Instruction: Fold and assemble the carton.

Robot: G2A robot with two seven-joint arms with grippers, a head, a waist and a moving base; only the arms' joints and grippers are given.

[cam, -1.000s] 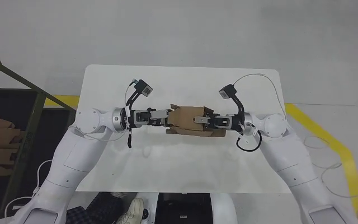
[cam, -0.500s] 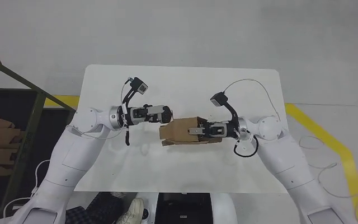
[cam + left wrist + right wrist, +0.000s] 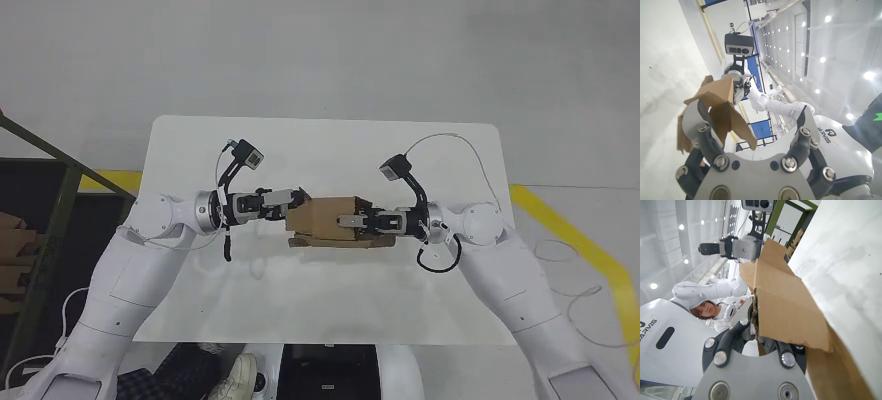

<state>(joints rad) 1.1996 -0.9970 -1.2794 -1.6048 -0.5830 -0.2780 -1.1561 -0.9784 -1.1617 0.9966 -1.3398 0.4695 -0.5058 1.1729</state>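
Note:
A brown cardboard carton (image 3: pixel 320 215) with loose flaps hangs well above the middle of the white table (image 3: pixel 450 150). My right gripper (image 3: pixel 352 221) is shut on its right end; in the right wrist view the carton (image 3: pixel 787 306) covers one finger of that gripper (image 3: pixel 761 336). My left gripper (image 3: pixel 291 200) stands open at the carton's left end. In the left wrist view one finger (image 3: pixel 703 115) of the left gripper (image 3: pixel 752 106) lies against the carton's flaps (image 3: pixel 719 98), while the other finger (image 3: pixel 804 117) is free in the air.
A thin white cable (image 3: pixel 460 145) arcs over the table's back right. Off the left edge stand a green metal frame (image 3: pixel 40 200) and stacked cardboard (image 3: pixel 12 245). Bare table surrounds the carton on all sides.
Over the second the right gripper carried the carton toward the front and left, then partly back. The left gripper stayed open and nearly still, and the carton's left end has come back to it.

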